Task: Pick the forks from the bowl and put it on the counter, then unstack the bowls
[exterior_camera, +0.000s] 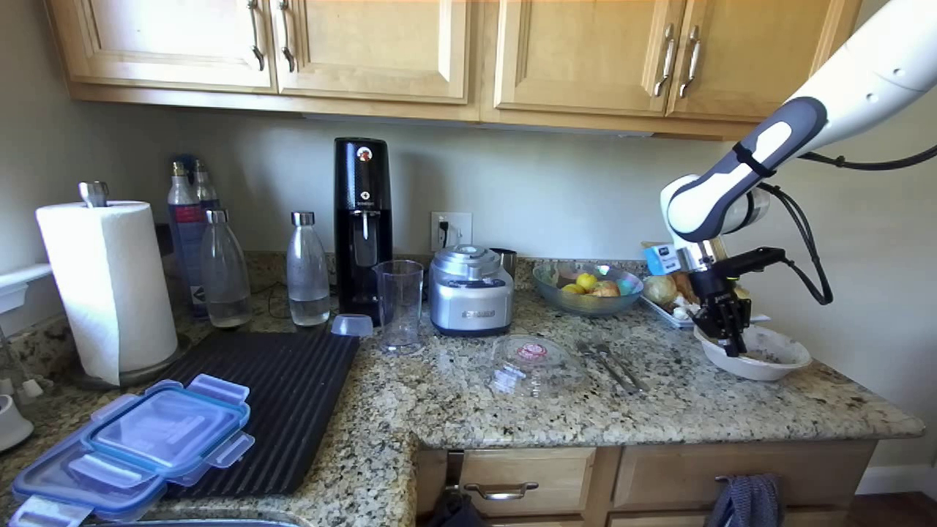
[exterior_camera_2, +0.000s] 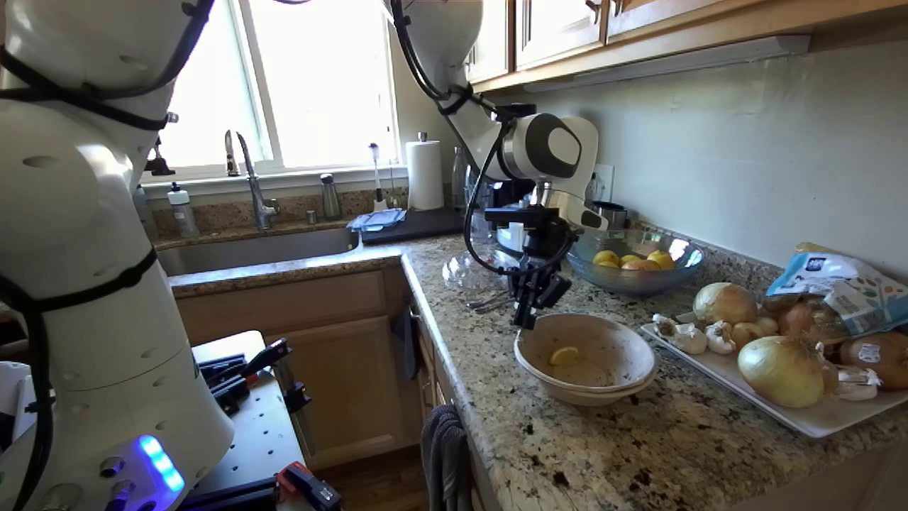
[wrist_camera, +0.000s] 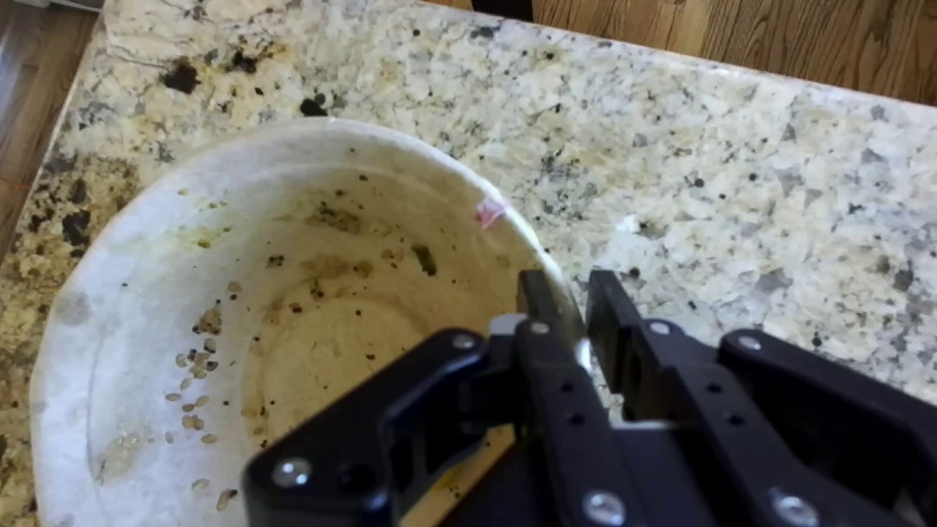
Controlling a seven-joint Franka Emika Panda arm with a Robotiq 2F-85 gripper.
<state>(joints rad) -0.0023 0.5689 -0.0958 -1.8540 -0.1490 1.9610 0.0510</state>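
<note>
1. Silvery-grey forks [exterior_camera: 618, 373] lie on the granite surface [exterior_camera: 468, 410], left of the fingers [wrist_camera: 615, 311] in both exterior views, long axes slanting toward the front edge; that part of the task looks done.
2. The fingers stand a little apart, astride the rim of the upper bowl [exterior_camera_2: 617, 351]: in the wrist view one is over its inner side, the other outside. Whether either touches, I cannot tell.
3. That rim runs lengthwise through the gap, and the coming move turns on it: closing there should pinch across the wall.
4. Right of the fingers in both exterior views, the upper bowl's body spreads out, nested in the lower bowl [exterior_camera_2: 592, 400], with a yellow wedge [exterior_camera_2: 565, 355] inside; the grip could catch both rims.
</note>
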